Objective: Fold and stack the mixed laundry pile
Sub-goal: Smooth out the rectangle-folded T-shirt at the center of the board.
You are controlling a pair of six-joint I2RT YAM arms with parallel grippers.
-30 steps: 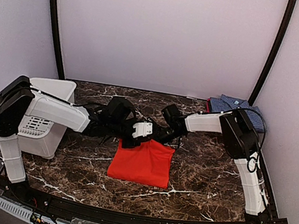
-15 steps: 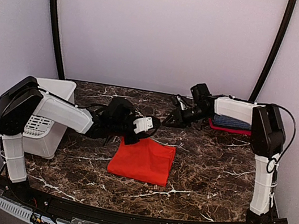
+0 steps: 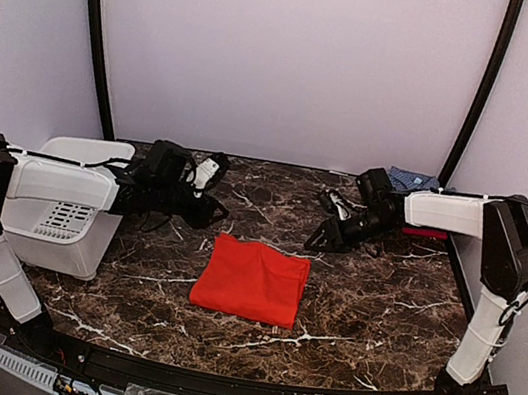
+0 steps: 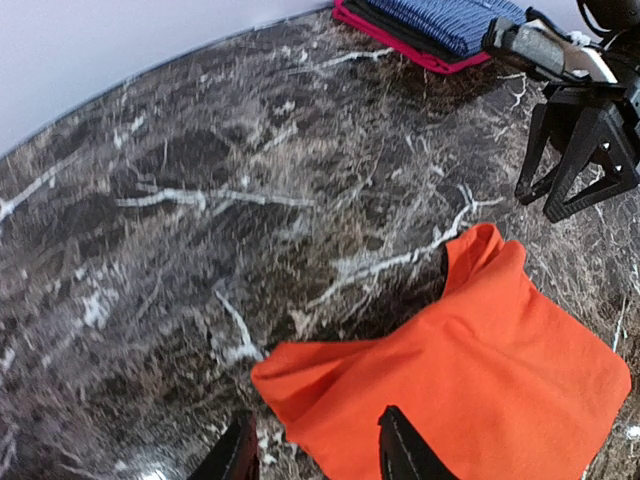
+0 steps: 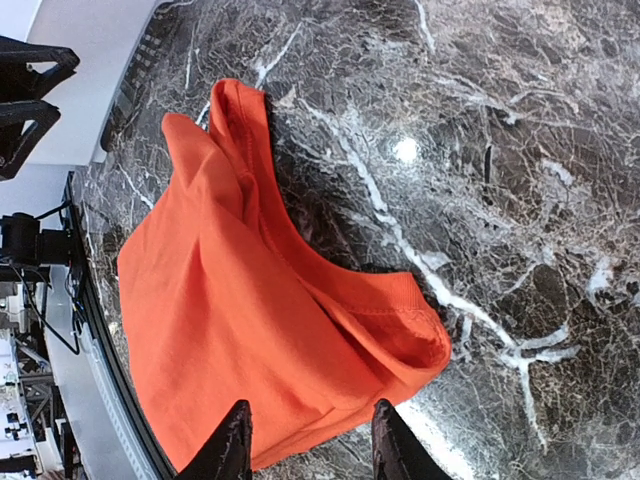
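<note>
Both arms have backed off the orange shirt (image 3: 252,282). A second ago the two grippers were bunched together at its far edge; now each sits off a far corner.

- Left gripper (image 3: 213,212): its fingers (image 4: 400,450) are spread, with nothing between them. The shirt's near-corner fold lies right under the fingertips in the left wrist view. From that angle I cannot tell whether the tips brush the cloth, but from above they look clear of it.
- Right gripper (image 3: 319,241): its fingers (image 5: 232,445) are also spread and hold nothing. The shirt lies just ahead of them, and its ribbed collar edge is rolled up beside the right-hand finger.
- The orange shirt lies folded into a rough rectangle, flat on the marble table (image 3: 367,306), between the two grippers and nearer the arm bases than either.
- The checked shirt (image 3: 411,179) is folded and lies behind the right gripper at the table's far corner. It rests on something red (image 4: 400,35), and I cannot make out what that is.
- The basket (image 3: 76,227) stands behind the left gripper, under that arm's forearm, well apart from the orange shirt.
</note>
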